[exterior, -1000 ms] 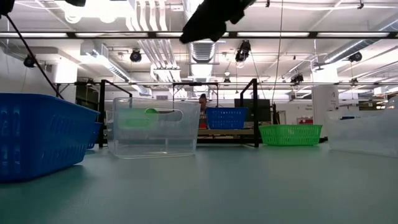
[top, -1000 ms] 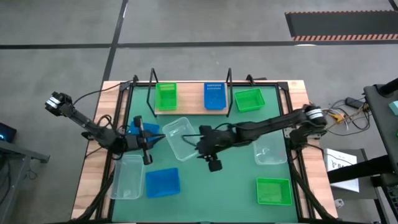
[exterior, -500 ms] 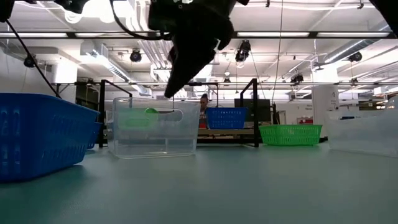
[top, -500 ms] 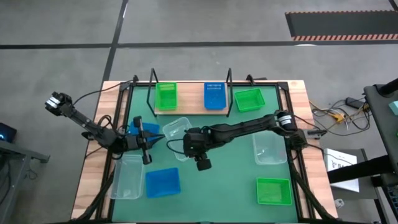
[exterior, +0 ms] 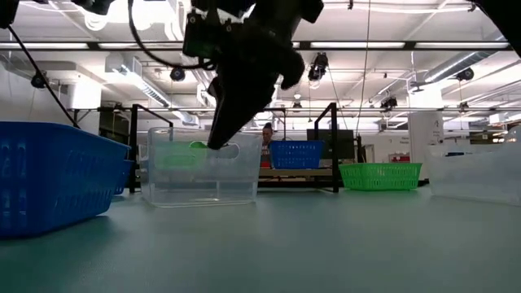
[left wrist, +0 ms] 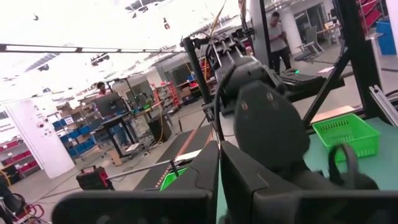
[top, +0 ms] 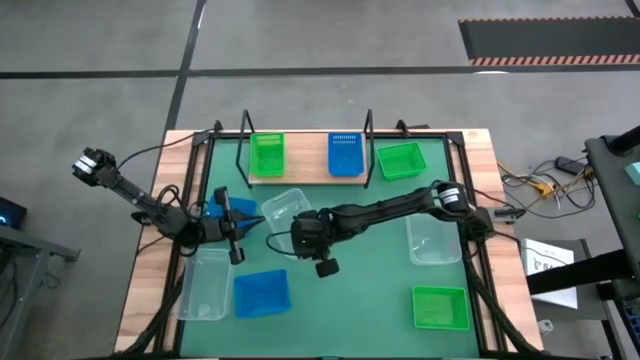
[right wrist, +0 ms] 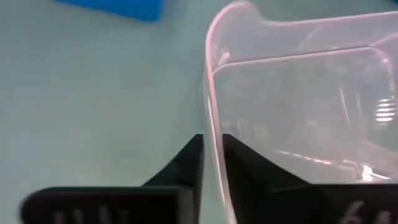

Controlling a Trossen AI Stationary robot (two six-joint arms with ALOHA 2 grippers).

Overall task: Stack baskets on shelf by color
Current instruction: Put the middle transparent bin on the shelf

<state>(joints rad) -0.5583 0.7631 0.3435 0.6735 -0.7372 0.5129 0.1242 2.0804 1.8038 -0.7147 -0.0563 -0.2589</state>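
on the light-brown wooden shelf (top: 305, 165), upper centre, sit one green basket (top: 266, 154) and one blue basket (top: 345, 153); seven remain. right gripper (right wrist: 213, 163) pinches the clear plastic basket's (top: 285, 212) rim mid-frame.

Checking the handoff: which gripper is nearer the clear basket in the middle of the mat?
Right. The right gripper straddles the wall of the middle clear basket, one finger each side. The left gripper sits just off that basket's left side, beside a blue basket.

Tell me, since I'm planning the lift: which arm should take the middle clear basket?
Right. The right gripper straddles the clear basket at its wall; the left gripper sits farther left.
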